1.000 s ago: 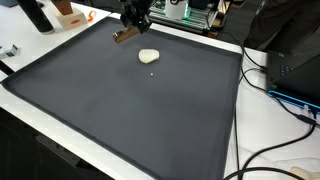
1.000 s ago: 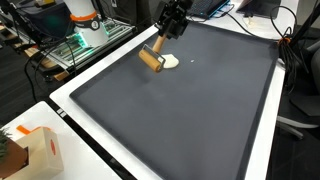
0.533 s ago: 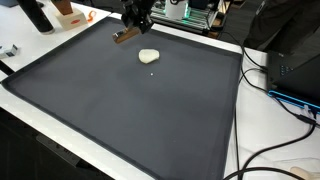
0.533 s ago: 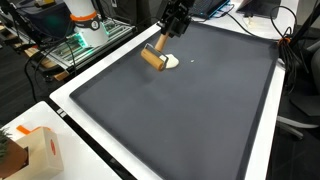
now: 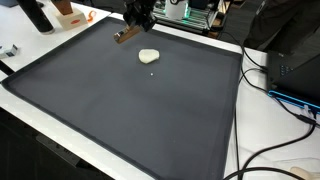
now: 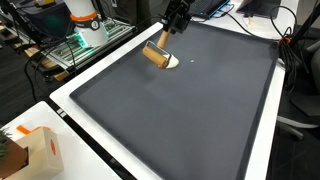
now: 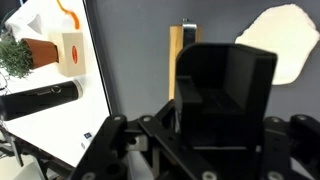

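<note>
Wooden roller [image 5: 123,37] is held in the hand [image 5: 137,20], whose fingers are narrowed onto the part that rises from its top. In both exterior views the roller [image 6: 156,54] hangs below the hand [image 6: 173,27] at the far end of the dark grey mat [image 5: 130,110]. Its barrel is tilted across the mat rather than square to the edges. Whether the barrel rests on the mat or hangs just clear of it cannot be told.

A pale, flattened piece of dough [image 5: 149,56] lies on the mat near the roller. In an exterior view the two are apart, with bare mat between them. In an exterior view from the opposite side the roller overlaps the near edge of the dough [image 6: 172,62], so contact cannot be confirmed.

In the wrist view the black body of the hand fills the lower centre. The roller [image 7: 176,52] shows as a light strip above it, and the dough [image 7: 276,40] sits at the upper right.

The mat covers most of a white desk [image 5: 243,130]. An orange and white carton [image 7: 68,52], a small plant [image 7: 15,57] and a black cylinder [image 7: 40,100] stand on the desk beyond the mat's edge. Dark cables [image 5: 270,150] run along another side of the desk.
</note>
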